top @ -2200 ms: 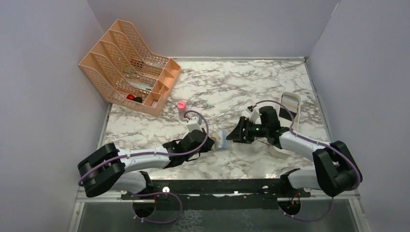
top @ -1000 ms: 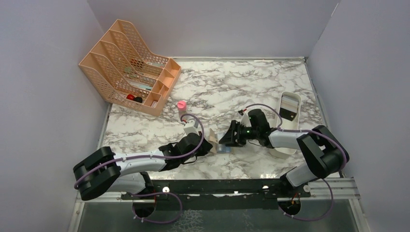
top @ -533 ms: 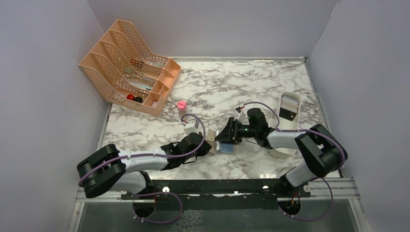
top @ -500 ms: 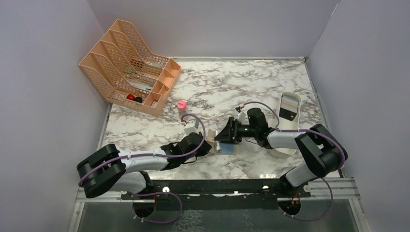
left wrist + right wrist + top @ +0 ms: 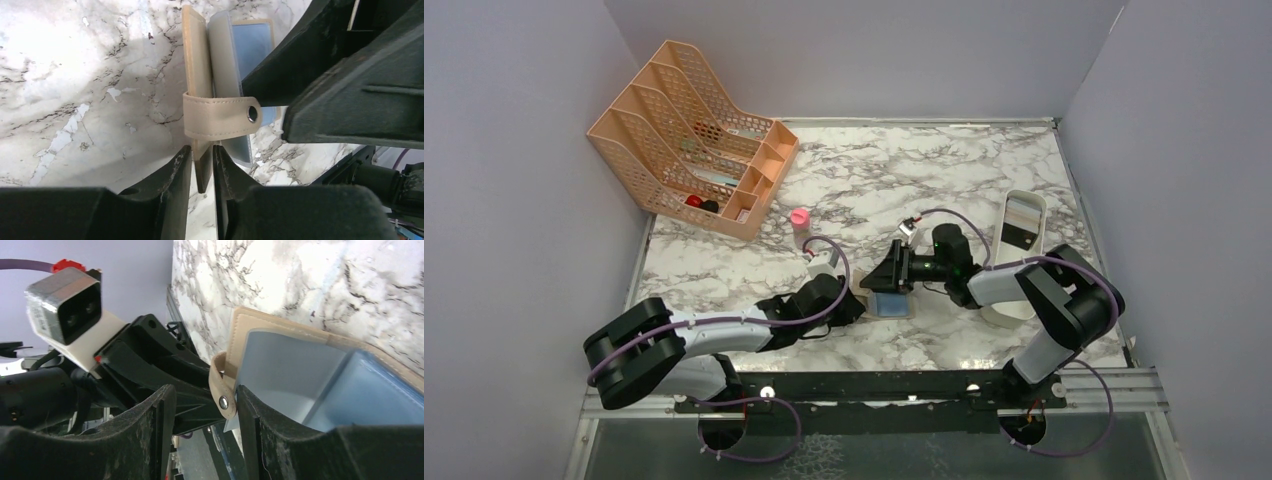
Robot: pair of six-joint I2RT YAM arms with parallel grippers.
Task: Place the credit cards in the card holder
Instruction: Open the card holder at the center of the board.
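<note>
The card holder [image 5: 886, 304] is a tan wallet lying open on the marble table, light blue inside up. In the left wrist view my left gripper [image 5: 201, 152] is slightly open around the edge of its tan cover [image 5: 192, 60], with the snap tab [image 5: 220, 117] looped just ahead. My right gripper [image 5: 892, 274] is at the wallet's far side. In the right wrist view it [image 5: 205, 390] is open, with the snap tab [image 5: 223, 390] between the jaws beside one finger and the blue pocket [image 5: 300, 370] ahead. The credit cards [image 5: 1021, 225], greyish and black, lie in the white tray.
The long white tray [image 5: 1007, 310] lies at the right, next to the right arm. A peach mesh file rack [image 5: 689, 135] stands at the back left. A small bottle with a pink cap [image 5: 800, 222] stands behind the left arm. Purple walls enclose the table.
My right gripper has moved left from the tray side up to the wallet. The wallet has spread open, showing more of its blue inside. The left gripper has opened slightly.
</note>
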